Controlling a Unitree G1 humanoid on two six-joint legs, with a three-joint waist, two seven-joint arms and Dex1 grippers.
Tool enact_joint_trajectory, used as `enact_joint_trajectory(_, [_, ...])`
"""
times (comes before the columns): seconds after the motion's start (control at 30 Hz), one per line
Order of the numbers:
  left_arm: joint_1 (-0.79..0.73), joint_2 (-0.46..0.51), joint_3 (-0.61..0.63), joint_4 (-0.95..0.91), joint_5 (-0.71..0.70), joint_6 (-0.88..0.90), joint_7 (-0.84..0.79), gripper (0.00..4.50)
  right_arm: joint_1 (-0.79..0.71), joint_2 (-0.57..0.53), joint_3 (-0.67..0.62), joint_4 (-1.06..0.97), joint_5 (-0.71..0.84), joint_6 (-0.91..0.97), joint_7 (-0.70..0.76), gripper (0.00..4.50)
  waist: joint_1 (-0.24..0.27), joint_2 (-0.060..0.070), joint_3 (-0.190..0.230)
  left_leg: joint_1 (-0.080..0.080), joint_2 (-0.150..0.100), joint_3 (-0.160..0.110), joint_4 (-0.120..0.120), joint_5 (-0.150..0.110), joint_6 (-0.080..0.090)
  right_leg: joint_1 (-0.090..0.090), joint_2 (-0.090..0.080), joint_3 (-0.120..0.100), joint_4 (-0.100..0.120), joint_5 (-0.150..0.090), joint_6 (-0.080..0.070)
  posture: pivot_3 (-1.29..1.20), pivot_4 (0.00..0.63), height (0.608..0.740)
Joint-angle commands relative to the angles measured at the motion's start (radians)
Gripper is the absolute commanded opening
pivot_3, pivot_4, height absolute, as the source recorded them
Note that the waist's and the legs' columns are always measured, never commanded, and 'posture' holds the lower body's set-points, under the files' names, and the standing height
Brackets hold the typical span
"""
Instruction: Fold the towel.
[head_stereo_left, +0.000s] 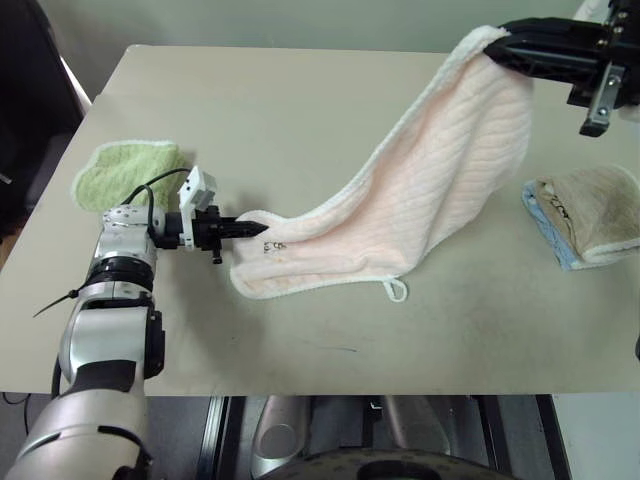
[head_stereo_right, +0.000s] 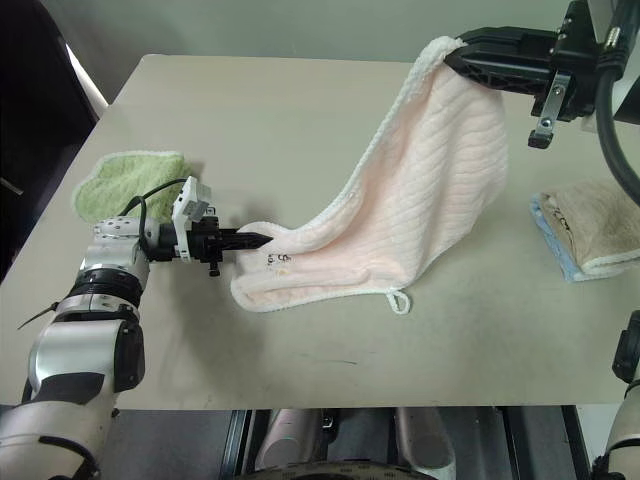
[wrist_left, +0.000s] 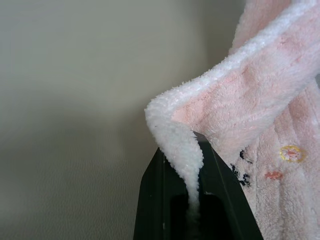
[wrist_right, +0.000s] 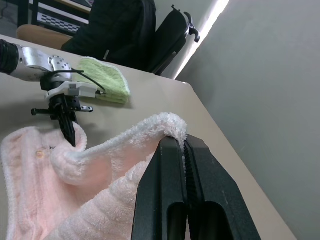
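Observation:
The pale pink towel (head_stereo_left: 430, 180) hangs in a slope from a raised corner at the upper right down to the table at the centre. My right gripper (head_stereo_left: 497, 48) is shut on that raised corner, high above the table. Low at the left, my left gripper (head_stereo_left: 262, 229) is shut on the towel's other corner, just above the tabletop; the left wrist view has the pink edge (wrist_left: 185, 155) pinched between the two black fingers (wrist_left: 155, 200). A small white loop (head_stereo_left: 397, 290) and a dark logo (head_stereo_left: 275, 247) lie on the towel's lower part.
A light green towel (head_stereo_left: 125, 172) lies bunched at the table's left edge, behind my left arm. A folded beige towel with a blue layer (head_stereo_left: 585, 215) sits at the right edge. The tan table (head_stereo_left: 300, 110) ends close in front.

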Motion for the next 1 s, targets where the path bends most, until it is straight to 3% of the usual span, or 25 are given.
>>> enact_joint_trajectory(0.03, [-0.02, 0.004, 0.031, -0.025, -0.029, 0.031, 0.012, 0.07, 0.0, -0.023, -0.018, -0.029, 0.0, -0.013, -0.01, 0.0, 0.0, 0.0, 0.0, 0.0, 0.0, 0.0, 0.0, 0.0, 0.0, 0.0, 0.0, 0.0, 0.0, 0.0, 0.0, 0.0, 0.15, 0.697])
enact_joint_trajectory(0.27, [-0.017, -0.003, 0.066, -0.042, -0.068, 0.058, 0.033, 0.07, 0.008, -0.032, -0.021, -0.038, 0.006, -0.008, -0.011, 0.0, 0.0, 0.0, 0.0, -0.001, 0.0, 0.0, 0.002, 0.0, 0.0, 0.0, 0.0, 0.0, 0.001, 0.0, 0.0, 0.0, 0.15, 0.697])
enact_joint_trajectory(0.6, [-0.142, -0.011, 0.293, -0.017, -0.228, 0.03, 0.312, 0.07, 0.002, -0.026, -0.031, 0.119, -0.088, -0.085, -0.095, 0.0, 0.0, 0.0, 0.0, -0.001, 0.0, 0.0, 0.005, 0.0, 0.0, 0.0, 0.0, 0.0, 0.001, 0.001, 0.003, 0.0, 0.15, 0.697])
enact_joint_trajectory(0.77, [-0.185, 0.006, 0.333, 0.004, -0.241, 0.012, 0.393, 0.07, 0.001, -0.01, -0.023, 0.239, -0.149, -0.15, -0.132, 0.0, -0.002, 0.0, 0.0, -0.001, 0.0, 0.0, 0.006, 0.0, 0.001, 0.0, 0.0, 0.0, 0.001, 0.005, 0.009, 0.0, 0.15, 0.697])
enact_joint_trajectory(1.0, [-0.153, 0.021, 0.291, -0.022, -0.21, -0.057, 0.285, 0.07, 0.032, 0.009, -0.03, 0.28, -0.168, -0.18, -0.139, 0.0, -0.003, 0.0, 0.0, -0.003, 0.0, 0.0, 0.009, 0.0, 0.001, -0.001, 0.0, 0.0, 0.002, 0.005, 0.009, 0.0, 0.15, 0.697])
